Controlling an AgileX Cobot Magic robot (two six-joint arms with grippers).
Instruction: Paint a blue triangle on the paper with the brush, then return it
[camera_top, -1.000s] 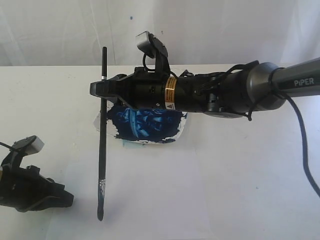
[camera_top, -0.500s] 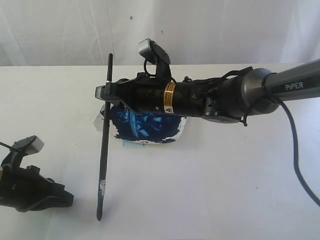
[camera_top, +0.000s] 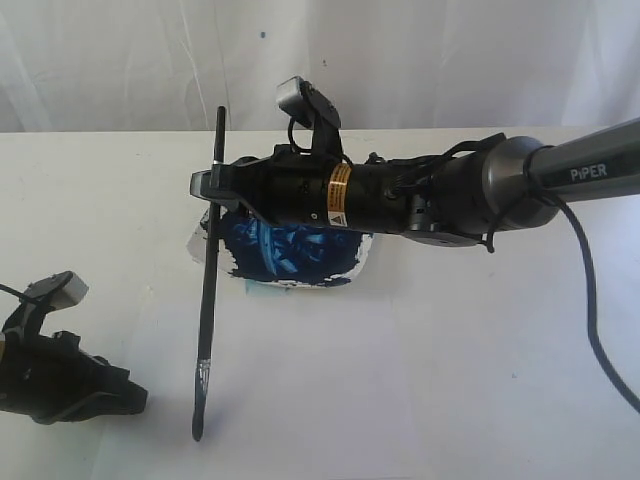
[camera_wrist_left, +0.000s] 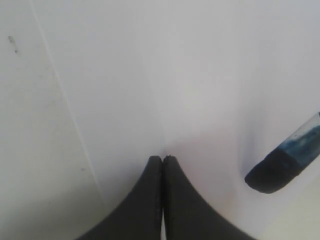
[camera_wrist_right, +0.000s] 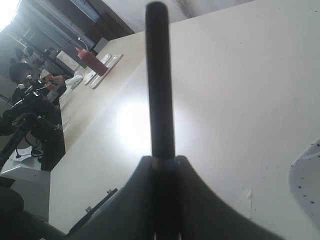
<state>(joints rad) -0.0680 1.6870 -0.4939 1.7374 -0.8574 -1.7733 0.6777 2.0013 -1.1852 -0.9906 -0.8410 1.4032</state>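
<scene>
Exterior view: bright, diffuse, even light. The white table (camera_top: 80, 180) and backdrop (camera_top: 450, 60) are nearly washed out; only faint, soft-edged shadows are cast under the arm (camera_top: 450, 190). Mild overall softness is noted.

Left wrist view: overexposed, with a lilac cast. The brush (camera_wrist_left: 284, 167) tip and the left gripper (camera_wrist_left: 162, 158) are rendered blurred.

Right wrist view: a hot glare patch is seen on the tabletop. The right gripper (camera_wrist_right: 164, 162) is reduced to a dark, soft silhouette. The far room (camera_wrist_right: 35, 75) is dim and unfocused.

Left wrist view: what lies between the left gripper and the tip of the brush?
Nothing. Only bare white paper separates the shut left gripper from the paint-coated tip of the brush. The exterior view shows the same bare stretch.
</scene>
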